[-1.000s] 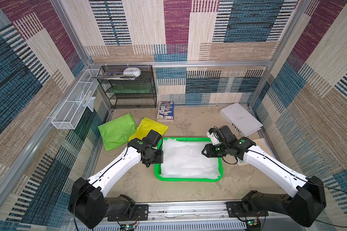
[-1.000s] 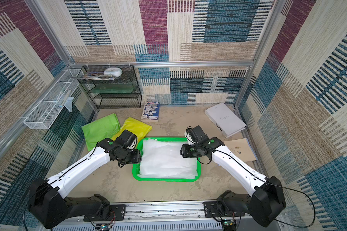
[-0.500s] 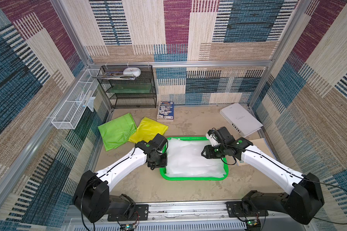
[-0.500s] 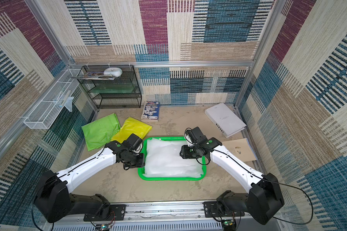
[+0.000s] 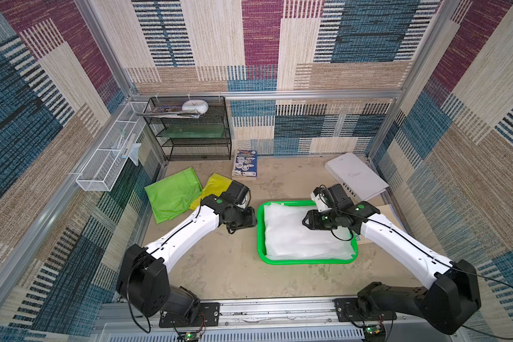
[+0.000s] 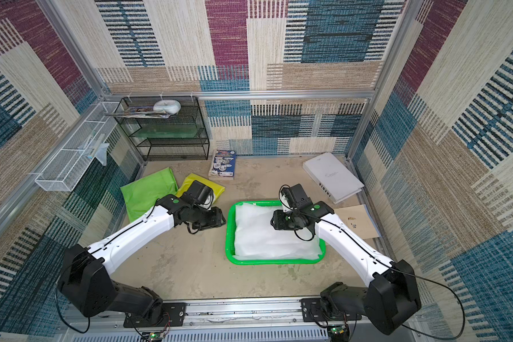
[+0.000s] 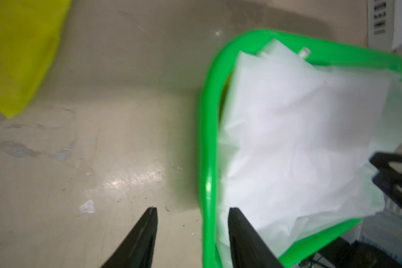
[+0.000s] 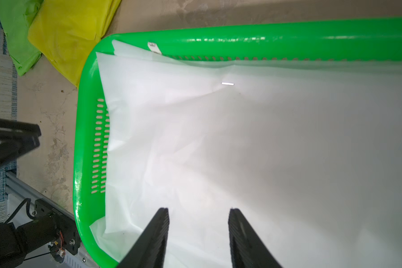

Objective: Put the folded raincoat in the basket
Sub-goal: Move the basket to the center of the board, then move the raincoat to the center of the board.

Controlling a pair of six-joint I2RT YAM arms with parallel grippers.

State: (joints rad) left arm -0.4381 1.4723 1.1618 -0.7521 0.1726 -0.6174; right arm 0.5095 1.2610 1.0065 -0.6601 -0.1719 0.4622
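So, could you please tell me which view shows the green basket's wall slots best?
The right wrist view: the slots in the basket wall are close and sharp. Both top views show the whole basket, too small for slots. The left wrist view is blurred, showing only its rim.

A robotics lab test cell. A white-and-black left arm [image 5: 187, 229] and right arm [image 5: 397, 241] are bolted to a metal rail [image 5: 279, 309] at the front of a beige worktop [image 5: 228, 266]. An aluminium frame [image 5: 308, 95] and walls [image 5: 261, 35] of patchwork woven fabric box it in.
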